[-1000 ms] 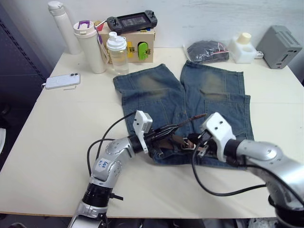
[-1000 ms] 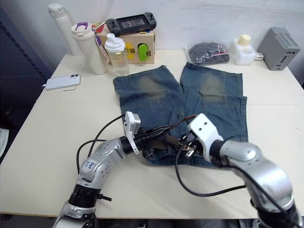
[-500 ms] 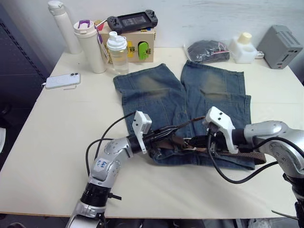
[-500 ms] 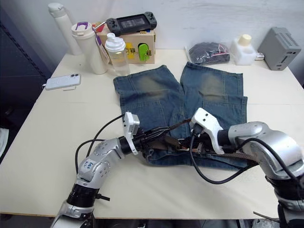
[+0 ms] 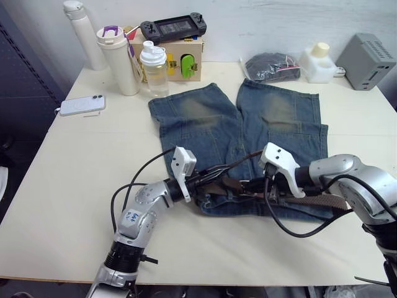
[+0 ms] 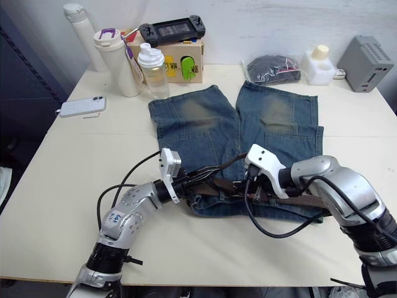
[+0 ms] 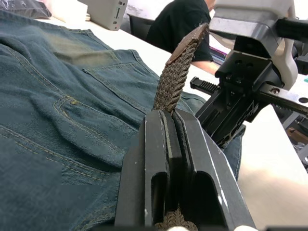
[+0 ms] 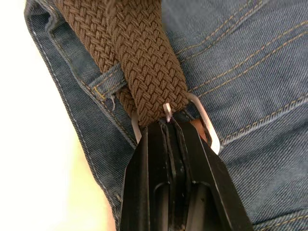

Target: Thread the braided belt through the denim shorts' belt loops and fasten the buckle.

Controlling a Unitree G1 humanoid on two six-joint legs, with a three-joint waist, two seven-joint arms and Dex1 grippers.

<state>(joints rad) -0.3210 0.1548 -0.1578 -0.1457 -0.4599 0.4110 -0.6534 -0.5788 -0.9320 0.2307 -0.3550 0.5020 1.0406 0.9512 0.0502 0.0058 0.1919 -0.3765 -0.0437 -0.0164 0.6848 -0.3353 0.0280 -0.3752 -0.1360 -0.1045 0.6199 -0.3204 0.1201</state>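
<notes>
The left gripper (image 7: 169, 118) has its two black fingers pressed together on the braided belt (image 7: 174, 79), whose free end with the leather tab rises up and away from the fingertips. The left arm reaches forward low over the table (image 5: 74, 186), its gripper at the waistband edge of the denim shorts (image 5: 205, 124).

The right gripper (image 8: 168, 126) is likewise clamped tight, its fingertips meeting at the silver buckle (image 8: 204, 122), apparently pinching the prong; the woven strap runs through the buckle frame and lies over a belt loop (image 8: 109, 79) on the waistband. The right arm comes in from the right along the waistband, forearm nearly level with the table, facing the left gripper with the belt between them.

The shorts lie flat in the middle of the table, waistband toward the robot, legs pointing away. The belt runs along the waistband.
</notes>
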